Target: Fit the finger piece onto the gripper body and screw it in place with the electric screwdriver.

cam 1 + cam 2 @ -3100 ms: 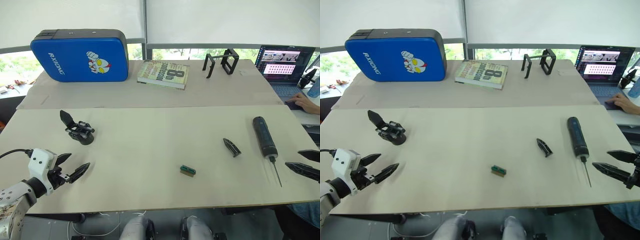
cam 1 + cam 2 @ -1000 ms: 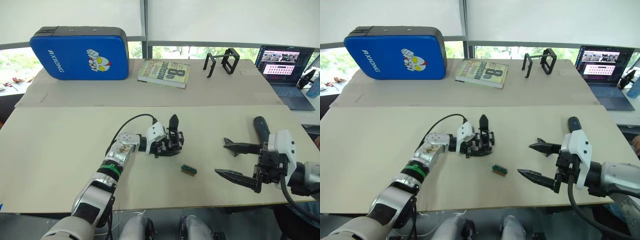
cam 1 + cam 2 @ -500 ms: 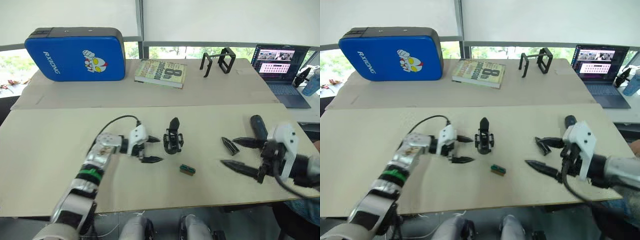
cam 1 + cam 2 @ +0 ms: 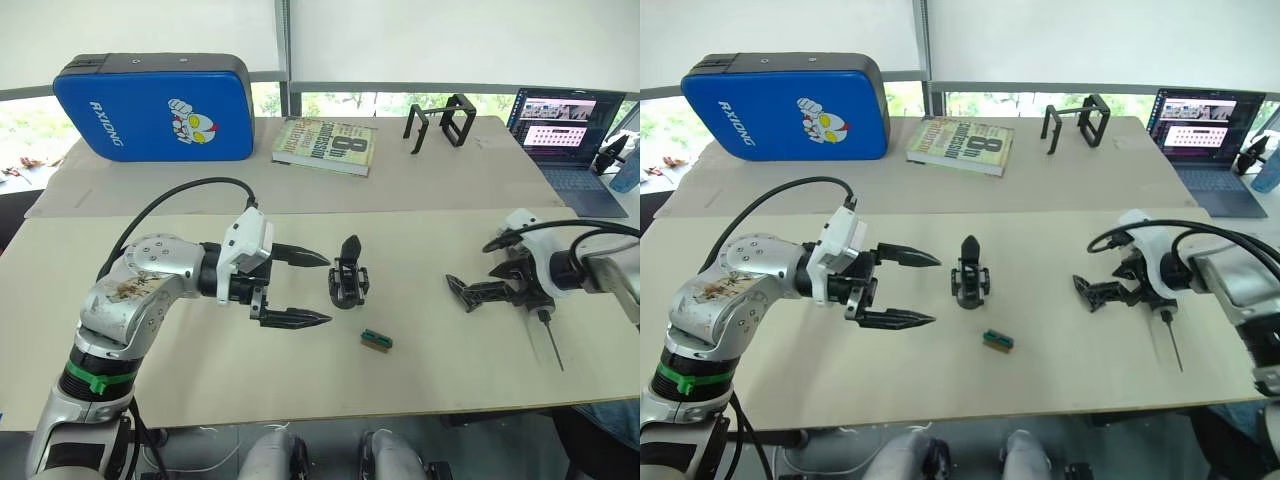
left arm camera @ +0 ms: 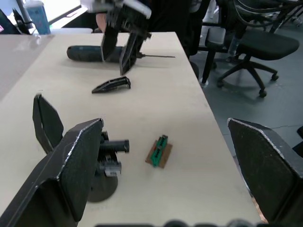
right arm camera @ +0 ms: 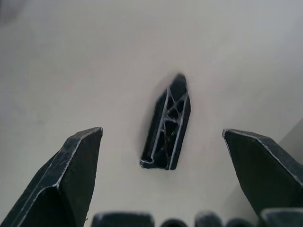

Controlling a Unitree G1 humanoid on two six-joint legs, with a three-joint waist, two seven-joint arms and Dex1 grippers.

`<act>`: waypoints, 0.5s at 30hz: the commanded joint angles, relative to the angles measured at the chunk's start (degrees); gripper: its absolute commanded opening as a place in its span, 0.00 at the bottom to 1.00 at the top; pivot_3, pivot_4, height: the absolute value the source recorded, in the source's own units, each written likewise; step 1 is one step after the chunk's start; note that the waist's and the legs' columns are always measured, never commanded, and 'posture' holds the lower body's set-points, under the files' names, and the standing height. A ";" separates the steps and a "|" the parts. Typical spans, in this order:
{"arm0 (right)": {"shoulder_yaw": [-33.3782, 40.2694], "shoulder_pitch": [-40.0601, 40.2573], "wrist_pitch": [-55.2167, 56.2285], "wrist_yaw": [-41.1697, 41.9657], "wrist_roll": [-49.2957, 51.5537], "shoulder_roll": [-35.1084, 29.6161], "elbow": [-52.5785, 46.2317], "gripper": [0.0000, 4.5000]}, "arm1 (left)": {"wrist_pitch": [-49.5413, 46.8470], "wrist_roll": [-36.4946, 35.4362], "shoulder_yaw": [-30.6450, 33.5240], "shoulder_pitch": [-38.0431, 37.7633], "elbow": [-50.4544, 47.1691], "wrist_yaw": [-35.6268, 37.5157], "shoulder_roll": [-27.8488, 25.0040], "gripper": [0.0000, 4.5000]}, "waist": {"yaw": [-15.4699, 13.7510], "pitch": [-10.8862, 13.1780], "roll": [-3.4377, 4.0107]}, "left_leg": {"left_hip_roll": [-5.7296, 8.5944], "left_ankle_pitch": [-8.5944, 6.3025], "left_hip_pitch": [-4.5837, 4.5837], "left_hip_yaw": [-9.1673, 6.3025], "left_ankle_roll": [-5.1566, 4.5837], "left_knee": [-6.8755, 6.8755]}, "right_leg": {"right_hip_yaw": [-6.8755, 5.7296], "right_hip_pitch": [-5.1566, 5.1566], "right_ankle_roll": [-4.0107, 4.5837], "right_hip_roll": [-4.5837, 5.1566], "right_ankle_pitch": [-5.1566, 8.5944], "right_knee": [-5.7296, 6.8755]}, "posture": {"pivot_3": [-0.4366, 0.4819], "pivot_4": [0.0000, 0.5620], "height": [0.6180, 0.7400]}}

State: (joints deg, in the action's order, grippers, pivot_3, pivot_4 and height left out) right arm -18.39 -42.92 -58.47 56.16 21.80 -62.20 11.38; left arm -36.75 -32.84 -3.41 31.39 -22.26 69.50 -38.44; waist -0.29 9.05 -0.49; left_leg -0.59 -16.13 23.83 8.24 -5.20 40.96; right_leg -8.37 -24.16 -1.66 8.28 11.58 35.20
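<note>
Between the right gripper point(image 6: 165, 137) jaws: finger piece point(image 6: 168, 125), seemingly untouched | jaws wide, empty

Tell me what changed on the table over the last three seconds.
The left gripper carried the gripper body from the table's left side to its middle, let go, and now hangs open beside it. The right gripper swung in and hangs open above the finger piece, not holding it. The finger piece, the electric screwdriver and the green block stayed put.
</note>
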 commanded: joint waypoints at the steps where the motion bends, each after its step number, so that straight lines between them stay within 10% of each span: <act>1: -2.35 -6.25 0.21 3.28 -4.59 2.00 6.98 1.00 | -1.26 -3.02 1.11 0.63 -4.59 -2.22 -0.11 0.99 | 0.25 0.00 0.01 | 0.00 0.01 0.00 0.01 0.01 0.00 | 0.00 0.01 0.00 0.00 0.00 0.01 | 0.48 0.27 1.00; 5: -6.40 -9.20 1.91 7.06 -9.08 5.27 12.70 1.00 | -0.14 -2.65 0.95 1.50 -4.93 -3.22 -0.79 0.99 | 0.33 0.00 0.01 | -0.02 0.05 -0.03 -0.03 0.09 0.01 | -0.03 0.04 -0.01 -0.02 0.01 0.03 | 0.48 0.27 1.00; 15: -8.30 -8.12 3.58 13.55 -14.35 6.58 14.47 0.29 | 1.88 -1.44 -0.06 3.80 -0.99 -2.90 -1.40 1.00 | 0.38 0.01 0.06 | 0.06 0.07 -0.02 -0.04 0.12 0.00 | -0.05 0.02 -0.02 0.00 0.01 0.04 | 0.48 0.27 1.00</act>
State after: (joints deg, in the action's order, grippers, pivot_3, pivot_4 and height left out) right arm -27.53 -51.08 -55.28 68.63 8.30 -54.44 26.94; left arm -36.24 -34.39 -3.60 33.96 -23.22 66.23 -39.32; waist 0.08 9.06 -0.43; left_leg -0.53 -16.06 23.81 8.20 -5.08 40.95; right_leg -8.41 -24.13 -1.67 8.28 11.59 35.25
